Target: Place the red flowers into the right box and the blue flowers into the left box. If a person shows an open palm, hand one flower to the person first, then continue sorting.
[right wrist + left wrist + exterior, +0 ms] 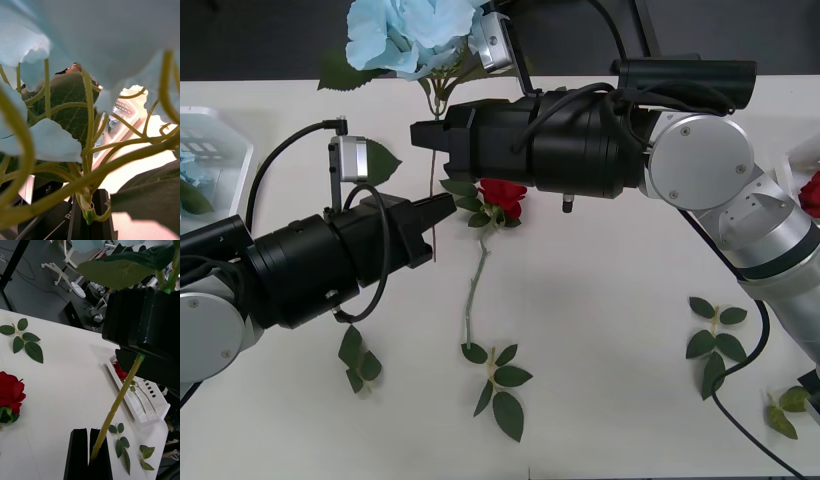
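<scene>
Blue flower mid-handover: right gripper and left gripper both clamping stem; red flower waiting on table.

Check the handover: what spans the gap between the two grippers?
In the front view, only the blue flower's stem, running from the right gripper down to the left gripper.

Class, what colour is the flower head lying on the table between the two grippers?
Deep red: the rose lies on the white table, clearest in the front view.
</scene>
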Robot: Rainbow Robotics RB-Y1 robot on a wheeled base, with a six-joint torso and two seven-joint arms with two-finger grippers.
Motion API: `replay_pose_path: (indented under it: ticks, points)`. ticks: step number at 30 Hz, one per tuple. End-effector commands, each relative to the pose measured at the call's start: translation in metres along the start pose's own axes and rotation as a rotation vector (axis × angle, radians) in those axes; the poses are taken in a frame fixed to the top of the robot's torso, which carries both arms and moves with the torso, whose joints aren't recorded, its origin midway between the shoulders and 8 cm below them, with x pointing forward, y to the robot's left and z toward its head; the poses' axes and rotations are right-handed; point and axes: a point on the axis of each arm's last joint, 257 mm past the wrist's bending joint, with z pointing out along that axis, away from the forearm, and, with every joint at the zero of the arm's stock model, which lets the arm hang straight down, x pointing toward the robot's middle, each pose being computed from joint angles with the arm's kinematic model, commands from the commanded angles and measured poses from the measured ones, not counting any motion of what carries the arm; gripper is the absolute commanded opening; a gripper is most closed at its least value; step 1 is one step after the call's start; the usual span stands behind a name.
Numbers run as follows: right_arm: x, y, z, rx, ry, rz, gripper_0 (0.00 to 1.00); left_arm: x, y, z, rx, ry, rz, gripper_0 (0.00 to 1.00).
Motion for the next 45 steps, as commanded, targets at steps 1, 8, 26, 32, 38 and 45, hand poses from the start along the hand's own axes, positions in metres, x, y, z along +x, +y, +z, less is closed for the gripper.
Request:
replay_pose_path:
  ticks: [1,8,26,32,38,45]
  points:
    - [-0.020,0.040,0.008,-0.076,-0.026,-0.022,0.00,-0.015,-0.002,-0.003,0.005,-0.023,0.029,0.00]
    - [-0.024,0.033,0.004,-0.057,-0.043,-0.029,0.92,-0.027,0.017,-0.018,-0.034,-0.028,0.022,0.00]
    - [-0.013,-0.036,-0.062,0.100,0.122,-0.103,1.00,-0.091,0.250,-0.276,-0.741,0.192,0.067,0.00]
    - [0.008,-0.076,-0.111,0.088,0.269,-0.126,1.00,-0.106,0.282,-0.385,-1.004,0.278,0.145,0.00]
    - [0.026,-0.111,-0.146,0.086,0.355,-0.281,1.00,-0.093,0.305,-0.467,-1.178,0.347,0.147,0.00]
    - [0.034,-0.121,-0.170,0.048,0.414,-0.501,1.00,-0.057,0.331,-0.524,-1.287,0.350,0.098,0.00]
